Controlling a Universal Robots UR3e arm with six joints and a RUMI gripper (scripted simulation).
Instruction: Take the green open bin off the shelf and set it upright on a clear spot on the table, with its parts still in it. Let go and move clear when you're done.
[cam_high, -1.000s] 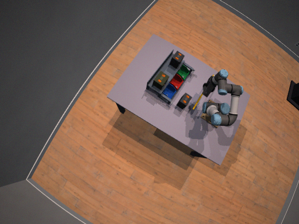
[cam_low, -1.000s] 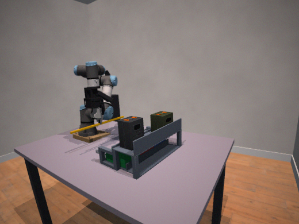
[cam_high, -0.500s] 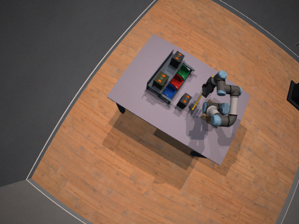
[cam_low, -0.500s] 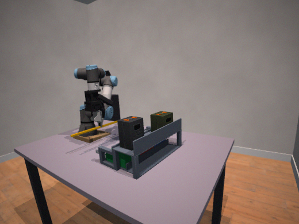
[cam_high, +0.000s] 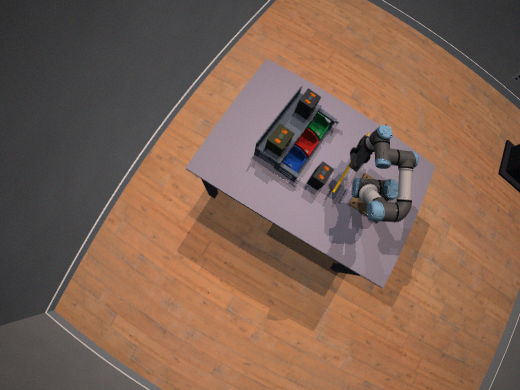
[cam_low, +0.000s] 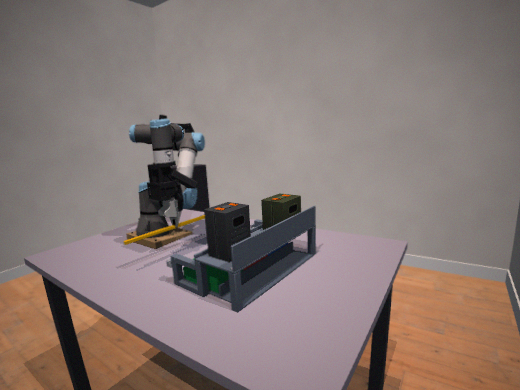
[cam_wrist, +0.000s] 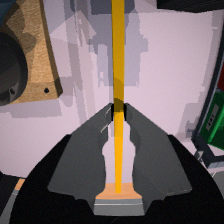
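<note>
The green open bin (cam_high: 319, 127) (cam_low: 216, 278) (cam_wrist: 216, 122) sits in the low grey shelf (cam_high: 298, 121) (cam_low: 280, 240), at the end of the row beside the red bin. It is cut off at the right edge of the wrist view. Parts in it cannot be made out. My gripper (cam_high: 351, 166) (cam_low: 176, 227) (cam_wrist: 118, 104) is shut on a long thin yellow rod (cam_high: 341, 179) (cam_low: 150, 234) (cam_wrist: 118, 50) and holds it roughly level above the table, near the arm's base and away from the bin.
A red bin (cam_high: 307, 143) and a blue bin (cam_high: 295, 160) share the shelf. A dark box (cam_high: 308, 103) (cam_low: 227, 230) and an olive box (cam_high: 280, 139) (cam_low: 281, 211) stand on it. Another dark box (cam_high: 320, 176) stands between shelf and rod. The arm's wooden base (cam_low: 157, 242) (cam_wrist: 47, 75) is close by.
</note>
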